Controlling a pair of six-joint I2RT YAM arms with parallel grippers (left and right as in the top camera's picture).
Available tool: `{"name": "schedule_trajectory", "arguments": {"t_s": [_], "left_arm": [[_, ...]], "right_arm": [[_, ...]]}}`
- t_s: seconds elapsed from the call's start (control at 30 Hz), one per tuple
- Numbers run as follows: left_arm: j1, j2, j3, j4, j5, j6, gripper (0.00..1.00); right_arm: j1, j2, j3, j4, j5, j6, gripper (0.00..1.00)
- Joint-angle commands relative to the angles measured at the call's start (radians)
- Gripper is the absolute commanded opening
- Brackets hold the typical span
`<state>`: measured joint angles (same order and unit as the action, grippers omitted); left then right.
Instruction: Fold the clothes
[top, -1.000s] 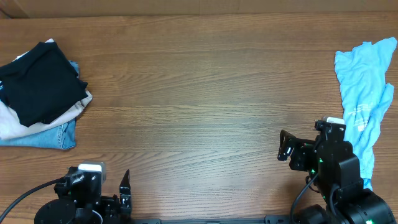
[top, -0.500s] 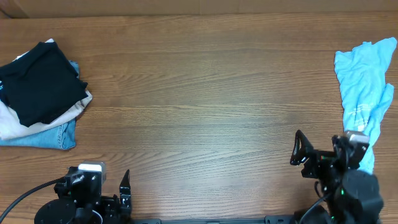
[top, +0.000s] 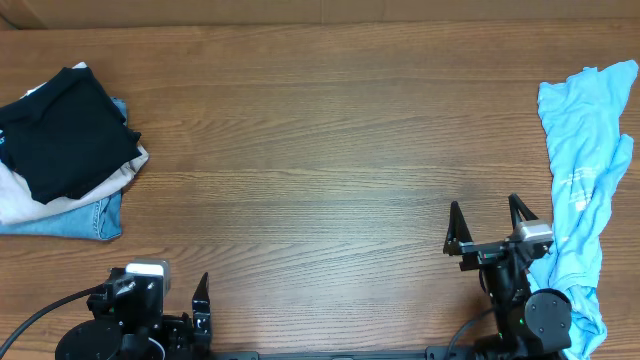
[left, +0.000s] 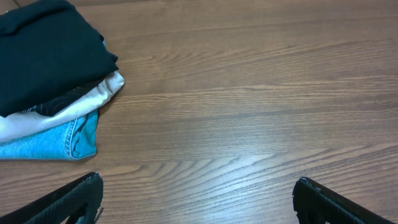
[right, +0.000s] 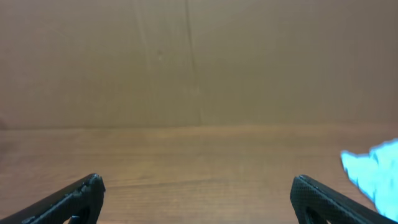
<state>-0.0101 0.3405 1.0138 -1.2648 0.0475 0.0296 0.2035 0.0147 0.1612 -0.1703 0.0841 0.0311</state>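
A plain black garment lies folded on top of a stack at the far left of the table; it also shows in the left wrist view. My left gripper is open and empty, high at the front left edge, well short of the stack. My right gripper is open and empty at the front right, pointing toward the far side, with its fingers wide apart in the right wrist view.
Under the black garment lie a white piece and folded denim. A crumpled light blue shirt lies along the right edge, just right of my right gripper, and shows in the right wrist view. A cardboard wall stands behind the table.
My right arm has turned its gripper from pointing left to pointing toward the far side. The left arm and the clothes have not moved.
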Motion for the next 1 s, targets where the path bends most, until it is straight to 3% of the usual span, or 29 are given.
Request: {"name": "schedule_trajectory", "arguments": {"t_s": [0.0,0.13,0.97], "left_arm": [[-0.003,-0.002,-0.004,0.003,-0.006,0.016,1.00],[-0.003,-0.002,-0.004,0.003,-0.006,0.016,1.00],[-0.003,-0.002,-0.004,0.003,-0.006,0.016,1.00]], "right_arm": [[-0.005,-0.012,-0.072,0.092,-0.029,-0.121,1.00],[-0.018,-0.012,-0.153,0.115,-0.142,-0.240,1.00],[-0.032,-0.012,-0.153,0.091,-0.128,-0.215,1.00]]}}
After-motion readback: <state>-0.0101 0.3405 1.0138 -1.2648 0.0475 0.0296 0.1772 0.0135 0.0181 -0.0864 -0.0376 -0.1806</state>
